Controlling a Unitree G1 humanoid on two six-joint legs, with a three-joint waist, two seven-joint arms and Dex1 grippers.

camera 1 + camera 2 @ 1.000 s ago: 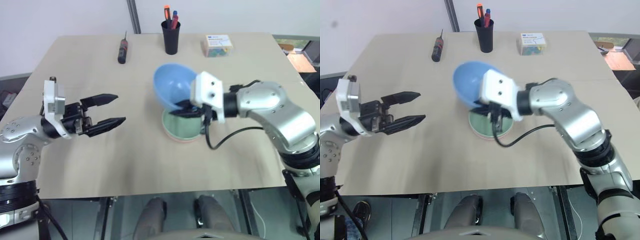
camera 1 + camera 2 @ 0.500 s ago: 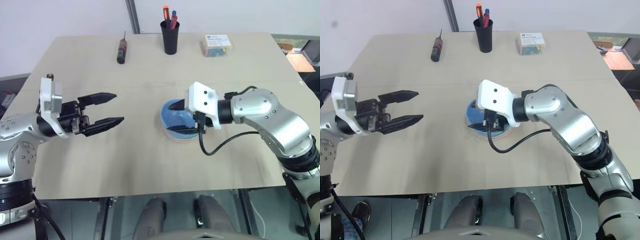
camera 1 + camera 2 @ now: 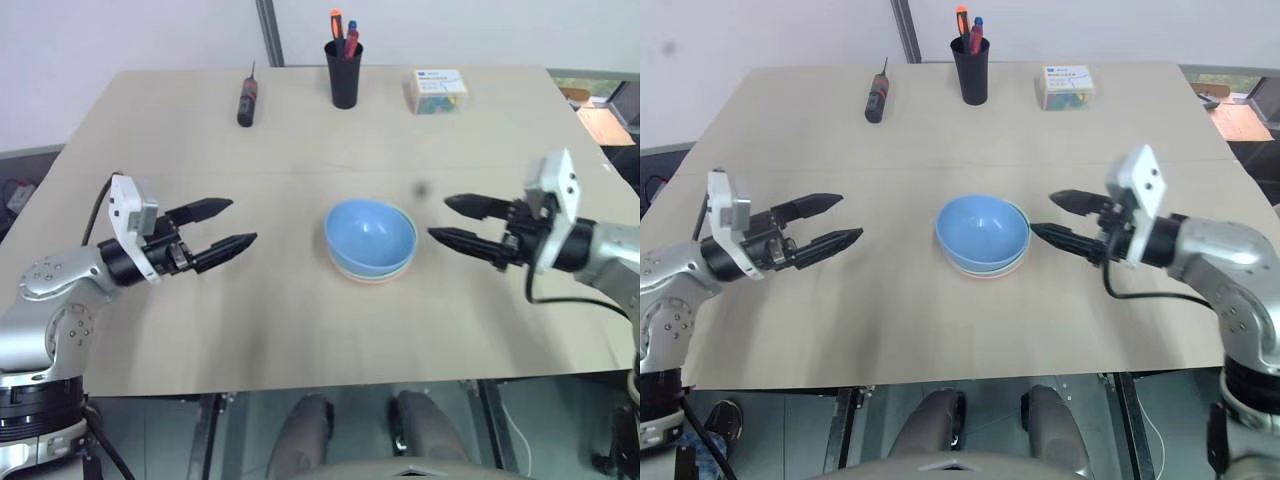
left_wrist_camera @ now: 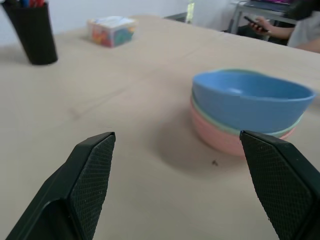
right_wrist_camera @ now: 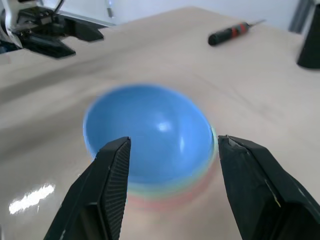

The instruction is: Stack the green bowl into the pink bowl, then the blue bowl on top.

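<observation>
Where the bench [image 3: 300, 330] shows mid-surface, blue bowl [image 3: 370, 232] sits nested atop green bowl [image 4: 285, 134], itself in pink bowl [image 4: 220, 140]; rims appear uneven, though blurred. L pincer [image 3: 232, 226] spread, empty, well apart. R pincer [image 3: 456, 222] spread, empty, just beside stack.

Blue bowl [image 4: 252, 100] tops green bowl [image 4: 240, 131] (thin rim) in pink bowl [image 4: 220, 137].

A beige table [image 3: 300, 330] stands against a white wall [image 3: 120, 35] with a grey post [image 3: 268, 30].
</observation>
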